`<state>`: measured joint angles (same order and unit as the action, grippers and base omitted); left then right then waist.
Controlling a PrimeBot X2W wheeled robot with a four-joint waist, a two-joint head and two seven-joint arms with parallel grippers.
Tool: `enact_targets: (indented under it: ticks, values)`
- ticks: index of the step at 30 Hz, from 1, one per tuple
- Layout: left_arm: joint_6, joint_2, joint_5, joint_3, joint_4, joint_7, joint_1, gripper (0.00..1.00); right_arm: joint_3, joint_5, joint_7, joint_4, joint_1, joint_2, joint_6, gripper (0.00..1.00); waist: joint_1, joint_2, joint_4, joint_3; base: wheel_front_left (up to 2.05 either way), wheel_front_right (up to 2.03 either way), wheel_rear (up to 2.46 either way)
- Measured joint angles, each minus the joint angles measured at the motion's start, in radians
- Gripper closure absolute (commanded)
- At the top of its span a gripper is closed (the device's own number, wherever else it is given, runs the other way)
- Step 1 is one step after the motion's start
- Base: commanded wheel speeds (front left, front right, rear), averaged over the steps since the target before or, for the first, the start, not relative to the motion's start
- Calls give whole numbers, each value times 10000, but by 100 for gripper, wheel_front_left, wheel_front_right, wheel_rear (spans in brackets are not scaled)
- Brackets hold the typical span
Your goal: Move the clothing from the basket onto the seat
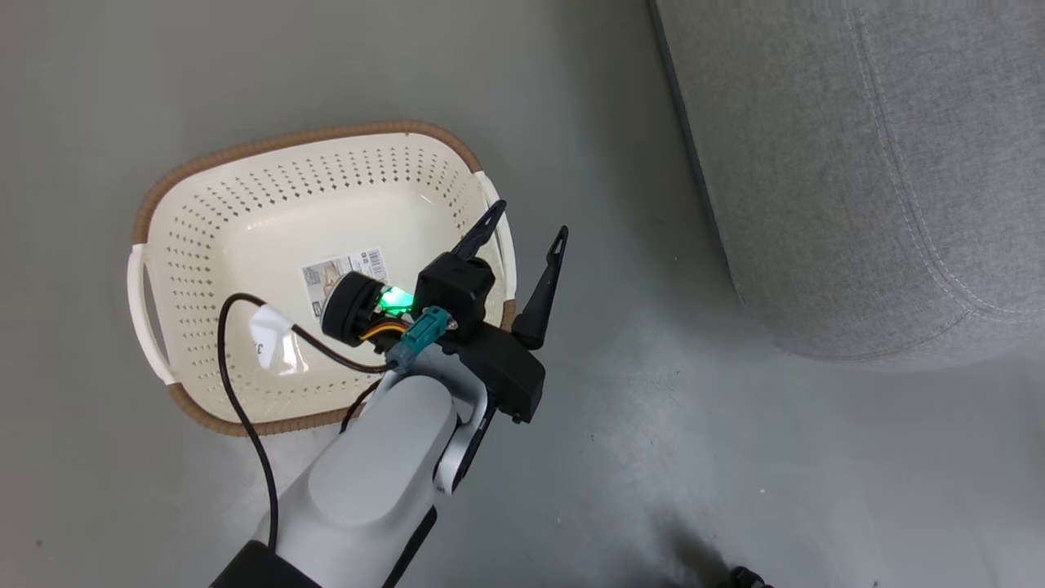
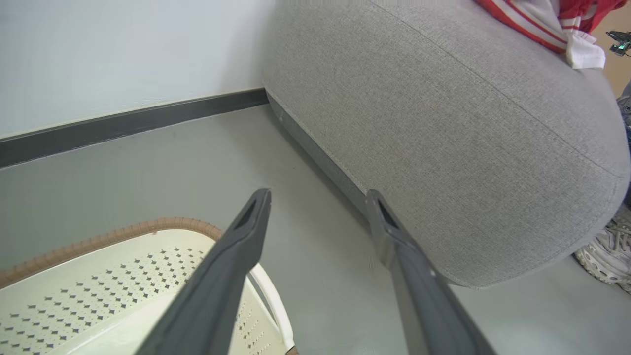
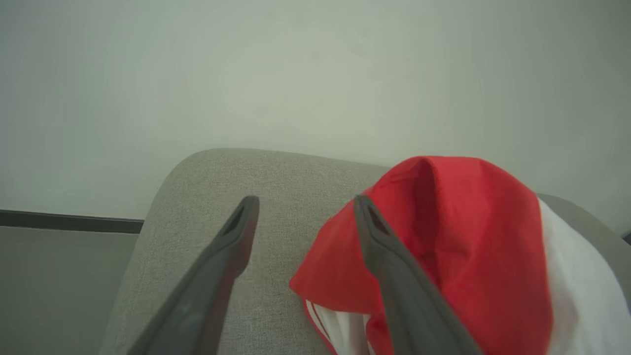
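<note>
The basket (image 1: 245, 204) holds just its paper label (image 1: 347, 273), so I judge the moving not yet done. The clothing (image 3: 443, 222), a red and white heap, lies on the seat (image 3: 207, 207) at three o'clock of the right gripper (image 3: 305, 202), whose fingers stand spread, grasping nothing. The left gripper (image 1: 530, 219) hangs released over the basket's three o'clock rim. The next move probably calls for bringing the right gripper to the cloth.

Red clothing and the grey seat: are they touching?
Touching. The right wrist view shows the clothing lying heaped on the seat, no gap beneath it.
</note>
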<state>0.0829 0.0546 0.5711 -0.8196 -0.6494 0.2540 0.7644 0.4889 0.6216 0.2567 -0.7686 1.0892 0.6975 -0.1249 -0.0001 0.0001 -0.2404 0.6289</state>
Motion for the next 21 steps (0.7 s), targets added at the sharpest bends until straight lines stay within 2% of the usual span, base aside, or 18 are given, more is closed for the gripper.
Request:
enact_targets:
  ticks: [4,10,21]
  values:
    - [65,-10,90,337,21,0,-261,0,207,71,0,625,-384,-8,0,0,-1,-2,151,-436,0,0,0]
    - [144,-36,311,855,33,0,-630,0,709,690,0,1578,-1724,-366,2,0,0,-3,524,-1065,0,0,0]
    - [291,-102,238,2080,44,0,-1558,0,848,1298,0,2633,-3563,-731,2,0,0,-2,1465,-2243,0,0,0]
